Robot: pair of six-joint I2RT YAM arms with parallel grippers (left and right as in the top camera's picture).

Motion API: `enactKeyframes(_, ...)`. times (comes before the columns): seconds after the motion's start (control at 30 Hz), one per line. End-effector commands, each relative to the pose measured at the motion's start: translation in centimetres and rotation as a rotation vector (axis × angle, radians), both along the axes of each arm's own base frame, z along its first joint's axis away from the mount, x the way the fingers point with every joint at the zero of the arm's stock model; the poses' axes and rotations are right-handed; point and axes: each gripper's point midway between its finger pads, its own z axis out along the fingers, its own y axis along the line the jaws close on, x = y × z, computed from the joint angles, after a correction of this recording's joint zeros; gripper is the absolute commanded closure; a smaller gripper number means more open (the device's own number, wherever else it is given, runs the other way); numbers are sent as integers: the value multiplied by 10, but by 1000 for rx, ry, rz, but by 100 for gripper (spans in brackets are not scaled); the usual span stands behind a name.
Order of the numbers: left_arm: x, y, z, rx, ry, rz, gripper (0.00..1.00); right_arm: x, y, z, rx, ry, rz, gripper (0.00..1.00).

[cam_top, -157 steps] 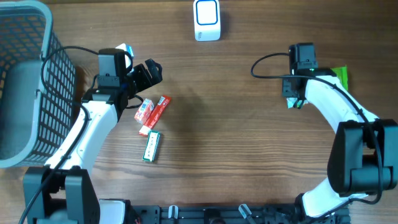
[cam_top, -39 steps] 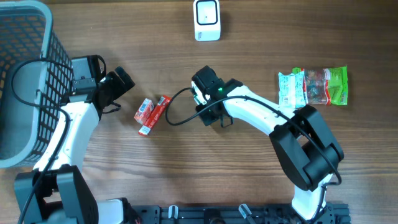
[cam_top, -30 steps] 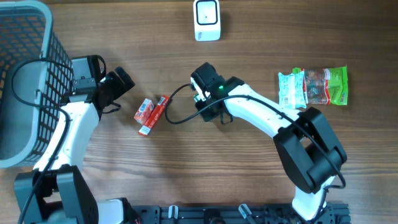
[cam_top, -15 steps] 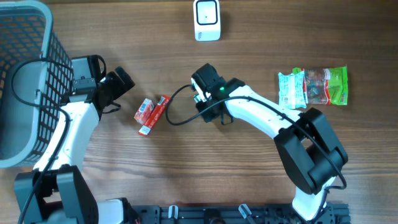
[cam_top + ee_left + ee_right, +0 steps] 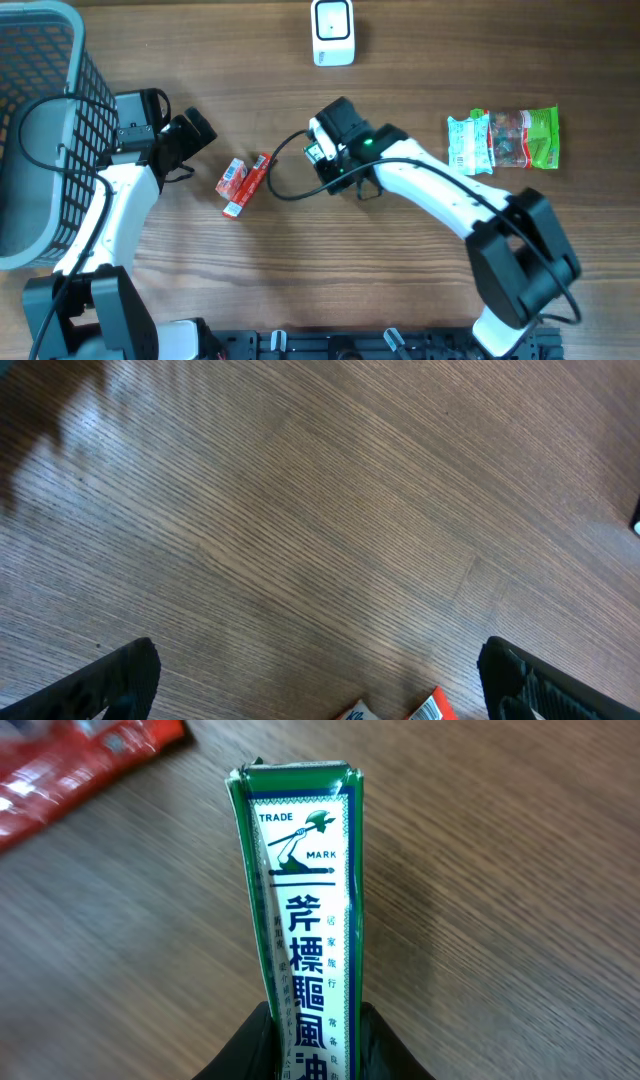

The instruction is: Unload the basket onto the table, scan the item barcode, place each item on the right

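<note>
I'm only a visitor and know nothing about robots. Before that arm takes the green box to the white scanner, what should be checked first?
1. Grip: the right gripper is shut on the green-and-white box, with a finger on each side of its lower end: ok.
2. Barcode side: the right wrist view shows only the trade-mark face, and no barcode is visible: cannot tell.
3. Scanner: in place at the far edge, with bare table between it and the box: ok.
4. Left gripper: open and off to the side by the red packets, likely out of the way: ok.
</note>
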Motion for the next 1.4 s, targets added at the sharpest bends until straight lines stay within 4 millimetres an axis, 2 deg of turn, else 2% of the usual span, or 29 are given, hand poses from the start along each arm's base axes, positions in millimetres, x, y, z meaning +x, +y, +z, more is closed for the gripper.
enactKeyframes(0.0,0,4,6,24,-14,-5,0,-8,1,19,197,135,-38,78)
enactKeyframes(0.07,0,4,6,24,-14,-5,0,-14,-4,23,330,247,-49,77)
enactKeyframes(0.13,0,4,6,24,-14,-5,0,-17,-11,20,370,288,-63,77)
enactKeyframes(0.23,0,4,6,23,-14,-4,0,-22,-32,1,380,327,-115,77)
enactKeyframes(0.37,0,4,6,23,-14,-4,0,-29,-39,-9,489,360,-107,75)
enactKeyframes(0.43,0,4,6,24,-14,-5,0,-29,-49,-18,495,355,-132,72)
enactKeyframes(0.53,0,4,6,23,-14,-4,0,-29,-62,-26,494,350,-154,62)
enactKeyframes(0.63,0,4,6,24,-14,-5,0,-25,-67,-27,489,338,-171,61)
enactKeyframes(0.73,0,4,6,23,-14,-4,0,-18,-80,-38,400,300,-211,60)
enactKeyframes(0.83,0,4,6,23,-14,-4,0,-9,-81,-22,382,265,-206,60)
enactKeyframes(0.9,0,4,6,24,-14,-5,0,1,-76,6,363,174,-161,60)
enactKeyframes(0.97,0,4,6,23,-14,-4,0,5,-69,26,342,85,-129,61)
enactKeyframes(1.0,0,4,6,24,-14,-5,0,5,-68,27,314,62,-124,61)
enactKeyframes(1.2,0,4,6,23,-14,-4,0,-5,-68,-14,162,71,-124,96)
enactKeyframes(1.37,0,4,6,23,-14,-4,0,-15,-61,-37,185,163,-108,96)
